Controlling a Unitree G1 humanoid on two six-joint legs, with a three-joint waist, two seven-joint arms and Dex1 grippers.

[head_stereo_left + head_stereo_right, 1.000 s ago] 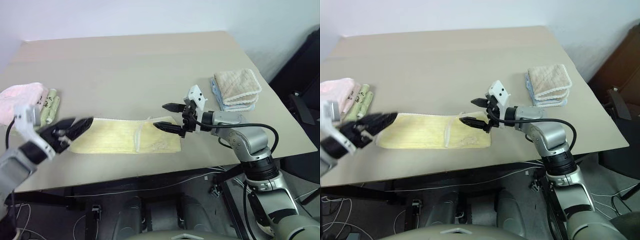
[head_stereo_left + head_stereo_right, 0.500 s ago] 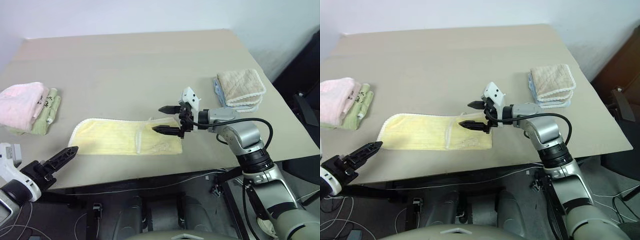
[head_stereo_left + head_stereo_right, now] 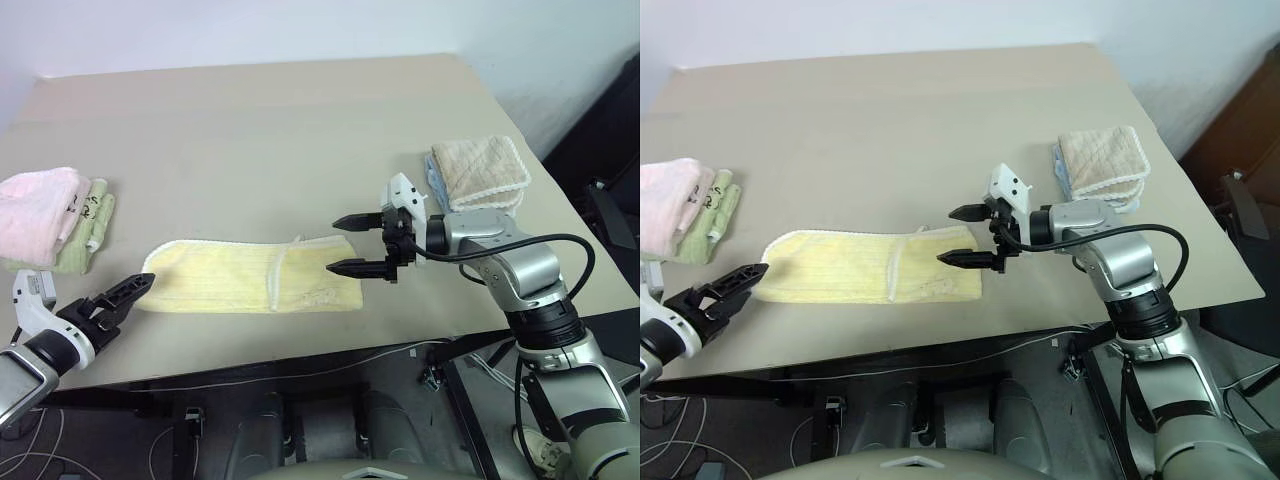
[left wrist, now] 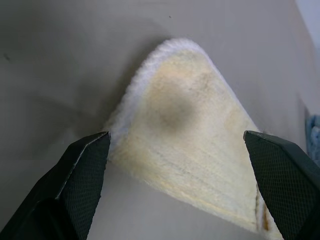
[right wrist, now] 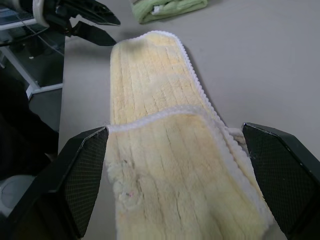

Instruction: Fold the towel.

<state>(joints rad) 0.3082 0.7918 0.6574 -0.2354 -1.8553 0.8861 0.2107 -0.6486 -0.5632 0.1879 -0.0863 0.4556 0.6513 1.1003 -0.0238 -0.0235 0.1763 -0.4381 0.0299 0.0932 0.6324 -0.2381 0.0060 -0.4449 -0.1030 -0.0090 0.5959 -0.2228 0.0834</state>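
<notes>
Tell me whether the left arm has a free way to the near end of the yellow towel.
Probably yes. The left gripper is open, its fingers aimed at the rounded end of the towel, with only bare table between them.

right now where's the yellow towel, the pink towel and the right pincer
yellow towel (image 3: 215, 280), left eye view, flat two-layer stretch
pink towel (image 3: 35, 203), left eye view, top of the folded stack
right pincer (image 3: 342, 244), left eye view, gap midway between its open fingertips

Both eye views look down from the head over the counter (image 3: 300, 130); each wrist view looks closely along the towel (image 3: 250, 278) from opposite ends
</notes>
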